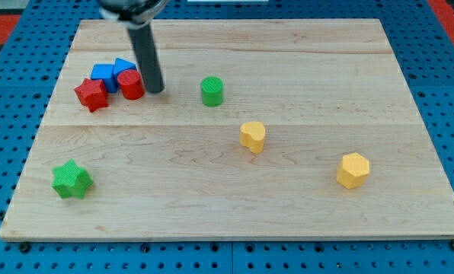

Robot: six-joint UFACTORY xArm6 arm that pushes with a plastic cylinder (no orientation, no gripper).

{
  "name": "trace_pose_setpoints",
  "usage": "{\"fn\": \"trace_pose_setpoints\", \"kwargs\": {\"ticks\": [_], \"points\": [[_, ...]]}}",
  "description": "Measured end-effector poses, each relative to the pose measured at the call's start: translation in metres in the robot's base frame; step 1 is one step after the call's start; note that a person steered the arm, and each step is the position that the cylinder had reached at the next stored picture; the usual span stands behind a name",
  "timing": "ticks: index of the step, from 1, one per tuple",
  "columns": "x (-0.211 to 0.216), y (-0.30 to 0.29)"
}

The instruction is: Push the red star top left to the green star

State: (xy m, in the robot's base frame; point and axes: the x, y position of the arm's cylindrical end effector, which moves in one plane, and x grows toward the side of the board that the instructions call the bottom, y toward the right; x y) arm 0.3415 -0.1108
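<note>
Sitting in the upper left of the frame, my tip (pixel 154 89) is planted on the wooden board (pixel 303 221), right against the right side of the red cylinder (pixel 131 84). No jaws on this thing, it's just a plain dark rod, so nothing to spread or pinch; it only touches the board and that cylinder's edge as far as I can see.

So the cluster up there: red cylinder in the middle-right, red star (pixel 91 94) just to its left and a bit lower, looks like they're touching or nearly. Behind them, toward the frame's top, are two blue blocks, one blue cube-ish block (pixel 103 74) and another blue piece (pixel 123 65) poking up beside it; can't really tell that second one's shape since the rod and the cylinder cover part of it.

The red star is on the left edge of that bunch, with the cylinder between it and my tip. The green star (pixel 71 180) is way down in the lower left of the frame, well apart from the red one, pretty much straight below it.

Other stuff: green cylinder (pixel 212 90) near the tip on its right, a yellow block (pixel 252 136) around frame centre, and a yellow hexagon-ish block (pixel 353 170) off to the lower right.
</note>
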Motion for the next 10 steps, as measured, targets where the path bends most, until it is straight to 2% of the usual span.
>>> {"fn": "trace_pose_setpoints", "kwargs": {"ticks": [1, 2, 4, 6, 7, 8, 9, 10], "points": [[-0.056, -0.022], [-0.044, -0.057], [0.021, -0.102], [0.088, -0.103], [0.085, -0.094], [0.05, -0.112], [0.075, -0.124], [0.13, -0.109]]}}
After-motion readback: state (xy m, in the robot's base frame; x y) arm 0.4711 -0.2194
